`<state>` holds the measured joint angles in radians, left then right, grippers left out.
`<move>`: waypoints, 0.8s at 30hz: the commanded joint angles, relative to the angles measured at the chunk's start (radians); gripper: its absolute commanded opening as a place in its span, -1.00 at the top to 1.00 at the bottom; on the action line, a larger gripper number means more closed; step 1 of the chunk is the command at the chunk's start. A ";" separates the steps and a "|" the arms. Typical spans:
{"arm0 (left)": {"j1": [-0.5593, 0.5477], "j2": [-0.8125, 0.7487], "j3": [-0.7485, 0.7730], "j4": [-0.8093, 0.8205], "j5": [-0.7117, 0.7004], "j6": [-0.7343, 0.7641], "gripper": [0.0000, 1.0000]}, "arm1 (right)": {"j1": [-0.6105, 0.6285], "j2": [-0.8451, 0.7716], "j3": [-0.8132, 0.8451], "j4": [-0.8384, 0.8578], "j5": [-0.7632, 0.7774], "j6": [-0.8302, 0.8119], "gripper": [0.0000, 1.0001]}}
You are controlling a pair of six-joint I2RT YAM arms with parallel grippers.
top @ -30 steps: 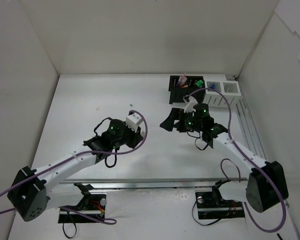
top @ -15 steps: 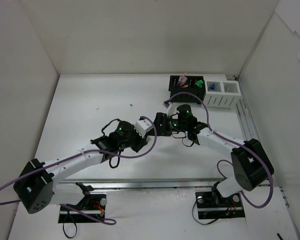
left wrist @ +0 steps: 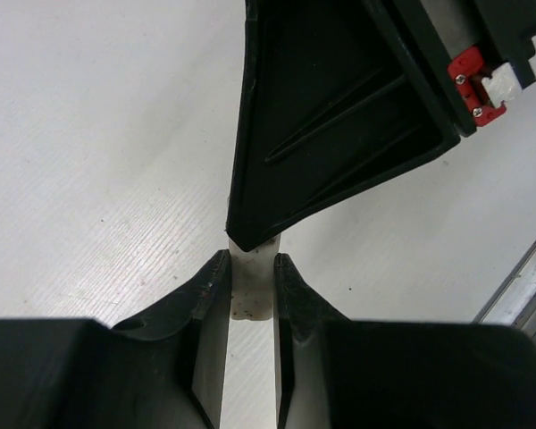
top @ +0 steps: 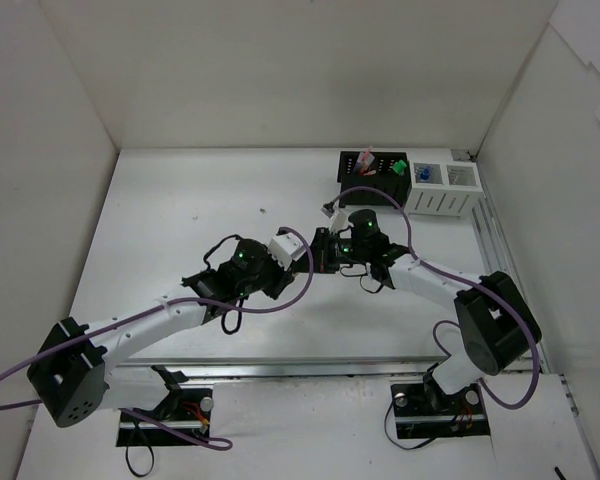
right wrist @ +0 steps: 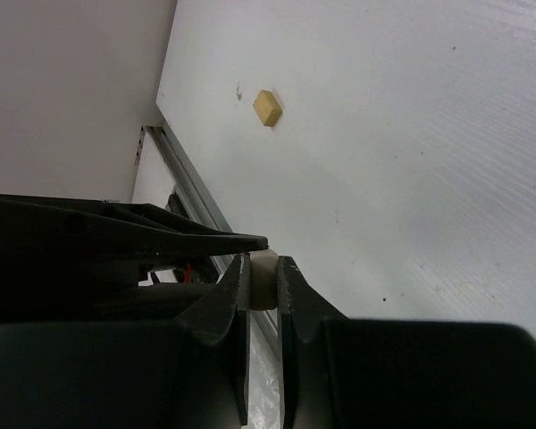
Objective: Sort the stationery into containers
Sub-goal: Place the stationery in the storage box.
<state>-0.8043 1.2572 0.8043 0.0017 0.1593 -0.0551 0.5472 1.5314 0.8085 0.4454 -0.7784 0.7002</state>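
While left gripper (left wrist: 250, 266) and right gripper (right wrist: 263, 265) both clamp one white eraser (left wrist: 250, 299) over the mid tabletop (top: 180, 200), risk stands: if neither lets go, opposed pulling could twist it loose.

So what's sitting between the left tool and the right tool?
A white eraser. Both wrist views show it pinched between the fingers of the left tool and the right tool, with the two tools tip to tip.

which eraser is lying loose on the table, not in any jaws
The tan eraser, alone on the table. The white eraser is pinched in the jaws of both the left gripper and the right gripper.
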 commanded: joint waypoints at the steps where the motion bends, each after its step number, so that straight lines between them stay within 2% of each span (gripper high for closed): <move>1: -0.007 -0.007 0.070 0.083 -0.038 -0.009 0.99 | 0.013 -0.017 0.047 0.058 -0.030 0.001 1.00; 2: -0.007 -0.005 0.072 0.083 -0.046 -0.014 0.96 | 0.011 -0.019 0.055 0.058 -0.027 0.001 1.00; 4: -0.007 -0.007 0.081 0.075 -0.081 -0.020 0.38 | 0.004 -0.023 0.084 0.032 -0.004 -0.020 1.00; 6: -0.007 -0.016 0.079 0.077 -0.098 -0.023 0.35 | 0.000 -0.030 0.107 0.000 0.005 -0.037 1.00; 8: -0.007 -0.033 0.073 0.075 -0.122 -0.032 -0.08 | -0.022 -0.033 0.135 -0.037 0.033 -0.051 1.00; 9: -0.007 -0.044 0.070 0.072 -0.154 -0.035 -0.38 | -0.051 -0.042 0.145 -0.056 0.040 -0.059 1.00; 11: -0.007 -0.082 0.050 0.072 -0.248 -0.089 -0.39 | -0.093 -0.051 0.197 -0.158 0.114 -0.102 1.00; 13: 0.029 -0.154 0.006 0.072 -0.335 -0.142 -0.79 | -0.154 -0.073 0.230 -0.255 0.228 -0.142 1.00; 14: 0.054 -0.182 -0.014 0.058 -0.351 -0.220 -0.98 | -0.177 -0.082 0.250 -0.272 0.261 -0.148 1.00; 18: 0.192 -0.315 -0.077 -0.072 -0.414 -0.403 -0.99 | -0.376 -0.100 0.320 -0.316 0.335 -0.172 1.00; 21: 0.289 -0.384 -0.100 -0.230 -0.492 -0.546 -0.99 | -0.507 -0.083 0.434 -0.433 0.523 -0.215 1.00; 22: 0.315 -0.416 -0.117 -0.264 -0.492 -0.546 -0.99 | -0.532 -0.077 0.489 -0.477 0.626 -0.238 1.00; 24: 0.393 -0.450 -0.138 -0.341 -0.475 -0.633 -0.99 | -0.602 -0.045 0.555 -0.510 0.730 -0.271 1.00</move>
<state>-0.4728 0.8406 0.6804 -0.1947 -0.2676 -0.5095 0.0151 1.4937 1.2381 -0.0040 -0.2909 0.5018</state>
